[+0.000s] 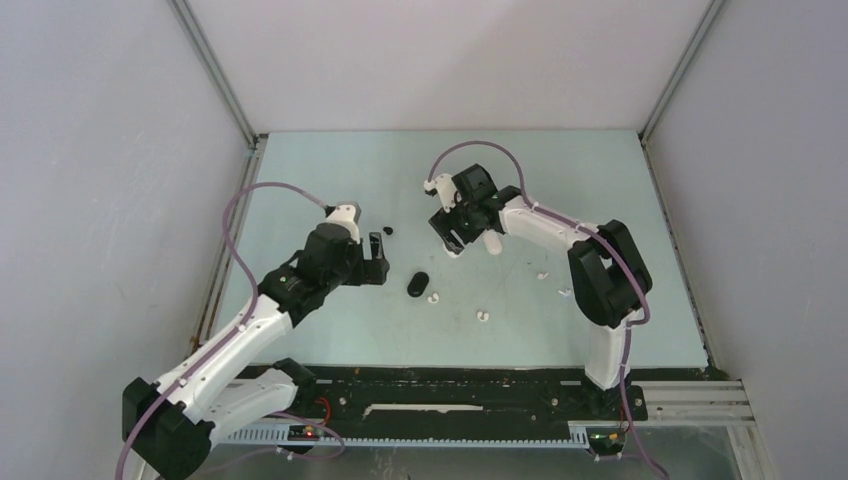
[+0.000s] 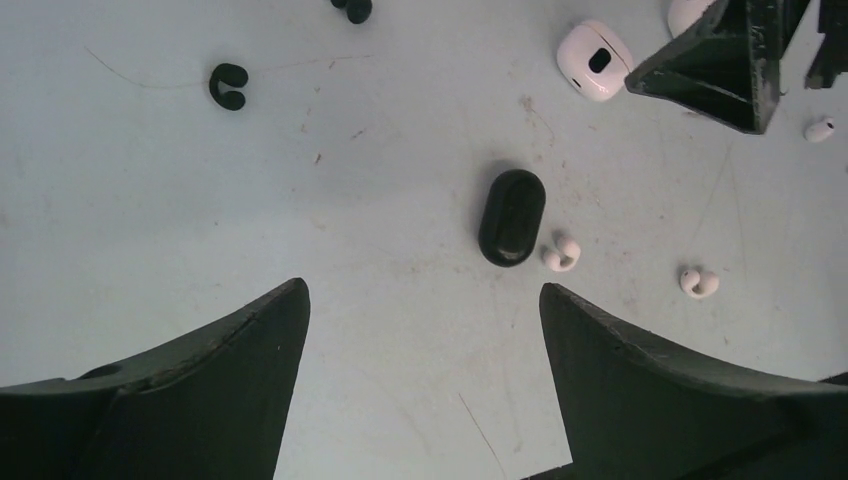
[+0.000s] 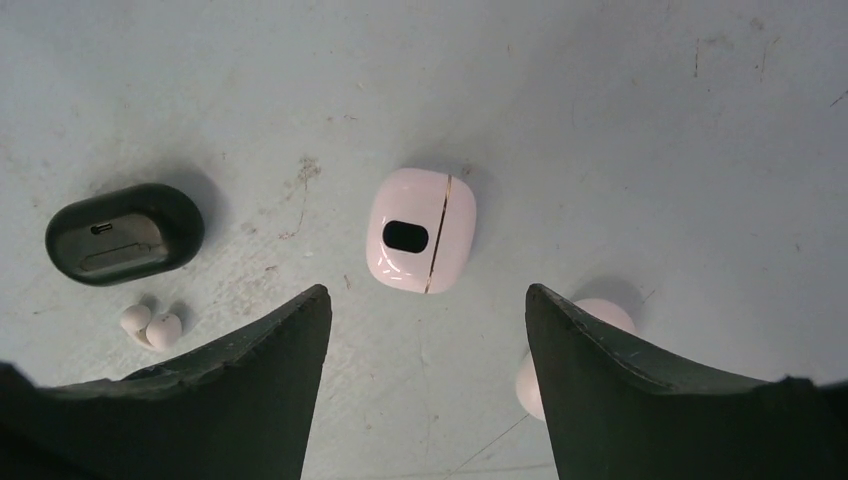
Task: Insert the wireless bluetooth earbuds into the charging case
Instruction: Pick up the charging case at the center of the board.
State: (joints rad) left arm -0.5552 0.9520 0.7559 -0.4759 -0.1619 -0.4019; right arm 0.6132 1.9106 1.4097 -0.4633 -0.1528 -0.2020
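White glossy plastic earbud (image 2: 561, 254), tiny, light, likely slippery, lies just beside the black oval case (image 2: 511, 217); pinch its rounded middle. Left gripper (image 2: 422, 288) and right gripper (image 3: 425, 290) gape wide, empty.

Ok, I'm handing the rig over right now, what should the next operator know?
The left gripper is open and empty; the black case lies ahead of it.
The right gripper is open and empty, with the white case just ahead of it.
One white earbud lies beside the black case, others loose nearby; a black earbud lies farther off.
Done: no bud seen in any case. Left: every insertion.
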